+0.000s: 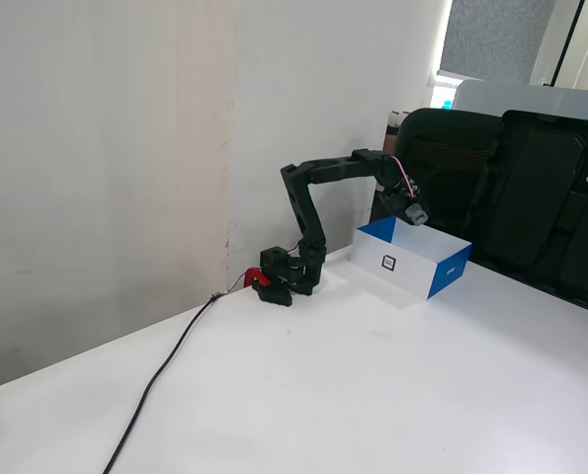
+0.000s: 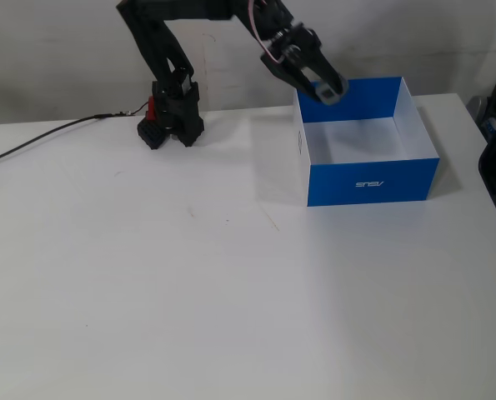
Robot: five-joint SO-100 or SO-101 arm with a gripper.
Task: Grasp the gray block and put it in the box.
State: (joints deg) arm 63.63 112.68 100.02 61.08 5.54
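Observation:
The box [image 2: 373, 179] is blue and white, both outside and inside, and it stands open-topped at the back right of the white table. In the other fixed view it [image 1: 427, 259] shows a white side panel with a small square mark. My gripper [image 2: 328, 90] hangs over the box's back left corner, just above the rim. It is shut on the gray block [image 2: 328, 92], which shows as a small gray piece at its tip. In the other fixed view the gripper [image 1: 416, 213] is above the box with the gray block [image 1: 418, 214] at its end.
The arm's base [image 2: 172, 125] is clamped at the table's back edge, to the left of the box, close to the wall. A black cable [image 2: 39, 143] runs left from it. Black chairs [image 1: 531, 197] stand behind the box.

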